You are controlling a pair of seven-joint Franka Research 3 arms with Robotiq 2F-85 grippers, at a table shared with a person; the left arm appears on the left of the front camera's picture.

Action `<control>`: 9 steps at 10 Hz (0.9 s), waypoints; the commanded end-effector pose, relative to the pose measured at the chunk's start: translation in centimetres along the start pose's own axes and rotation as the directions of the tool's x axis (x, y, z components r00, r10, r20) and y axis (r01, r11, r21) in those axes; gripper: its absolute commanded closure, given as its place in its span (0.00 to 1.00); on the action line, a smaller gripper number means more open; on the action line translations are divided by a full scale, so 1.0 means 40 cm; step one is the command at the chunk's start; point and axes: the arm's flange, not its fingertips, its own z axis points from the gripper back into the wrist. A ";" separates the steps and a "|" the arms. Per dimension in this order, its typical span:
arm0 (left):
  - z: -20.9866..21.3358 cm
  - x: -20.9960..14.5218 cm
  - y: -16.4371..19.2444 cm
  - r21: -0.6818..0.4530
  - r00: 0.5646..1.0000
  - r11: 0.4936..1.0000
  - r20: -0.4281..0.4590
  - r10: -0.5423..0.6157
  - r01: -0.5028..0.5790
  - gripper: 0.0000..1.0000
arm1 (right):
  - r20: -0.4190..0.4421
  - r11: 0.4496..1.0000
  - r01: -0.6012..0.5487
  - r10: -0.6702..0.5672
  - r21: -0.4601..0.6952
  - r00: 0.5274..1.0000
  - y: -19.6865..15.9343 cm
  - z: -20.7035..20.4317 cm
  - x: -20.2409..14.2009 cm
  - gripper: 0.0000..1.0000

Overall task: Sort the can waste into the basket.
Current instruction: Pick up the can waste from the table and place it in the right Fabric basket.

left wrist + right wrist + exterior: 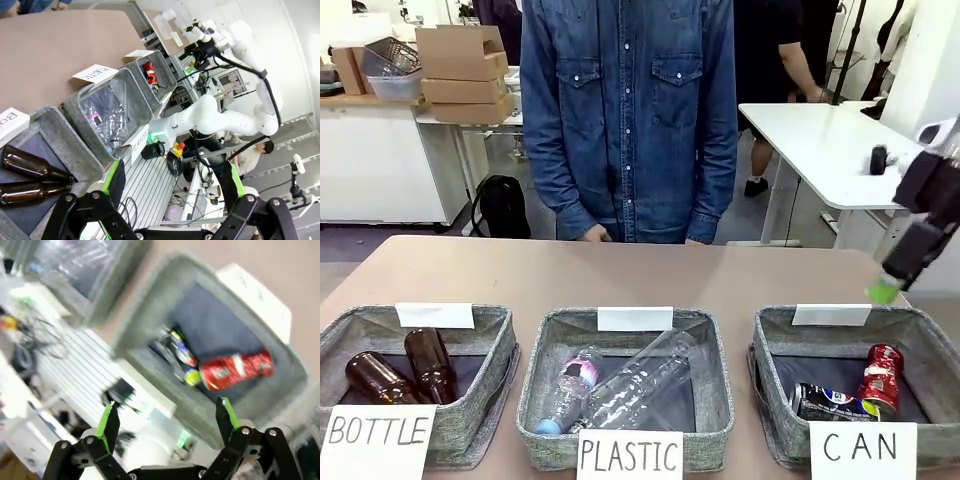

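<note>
The grey basket (775, 335) signed "CAN" stands at the front right. A shiny red can (882, 378) and a dark printed can (832, 402) lie inside it, side by side. My right gripper (886, 288) hangs open above the basket's far right corner, holding nothing. In the right wrist view the open right gripper (166, 415) looks down on the basket (145, 310), the red can (235, 371) and the dark can (176, 352). My left gripper (175, 175) is open and empty, off the table's near side; its view shows the red can (149, 70) far off.
A "BOTTLE" basket (490, 330) at front left holds two brown bottles (430, 365). The middle "PLASTIC" basket (545, 350) holds clear bottles (640, 385). A person in a denim shirt (630, 120) stands at the far edge. Bare tabletop (620, 270) lies behind the baskets.
</note>
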 end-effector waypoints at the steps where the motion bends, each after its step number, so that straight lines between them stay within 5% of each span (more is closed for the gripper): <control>1: -0.002 0.001 -0.004 -0.015 1.000 1.000 0.011 -0.021 0.021 0.01 | 0.307 0.921 -0.003 -0.128 0.391 0.943 -0.026 0.048 0.055 0.00; 2: -0.002 0.001 -0.004 -0.015 1.000 1.000 0.011 -0.021 0.021 0.01 | 0.395 0.841 -0.034 -0.217 0.540 0.893 -0.032 0.070 0.080 0.00; 3: -0.002 0.001 -0.004 -0.015 1.000 1.000 0.011 -0.021 0.021 0.01 | 0.372 0.799 0.018 -0.300 0.601 0.878 -0.028 0.080 0.102 0.00; 6: -0.002 0.001 -0.004 -0.015 1.000 1.000 0.011 -0.021 0.021 0.01 | 0.438 0.667 -0.127 -0.321 0.734 0.840 -0.035 0.109 0.084 0.00; 7: -0.002 0.001 -0.004 -0.015 1.000 1.000 0.011 -0.021 0.021 0.01 | 0.461 0.672 -0.115 -0.362 0.731 0.810 -0.038 0.117 0.084 0.00; 8: -0.002 0.001 -0.004 -0.015 1.000 1.000 0.011 -0.021 0.021 0.01 | 0.388 0.713 -0.041 -0.331 0.700 0.860 -0.025 0.128 0.104 0.00; 9: -0.002 0.001 -0.004 -0.015 1.000 1.000 0.011 -0.021 0.021 0.01 | 0.388 0.713 -0.041 -0.331 0.700 0.860 -0.025 0.128 0.104 0.00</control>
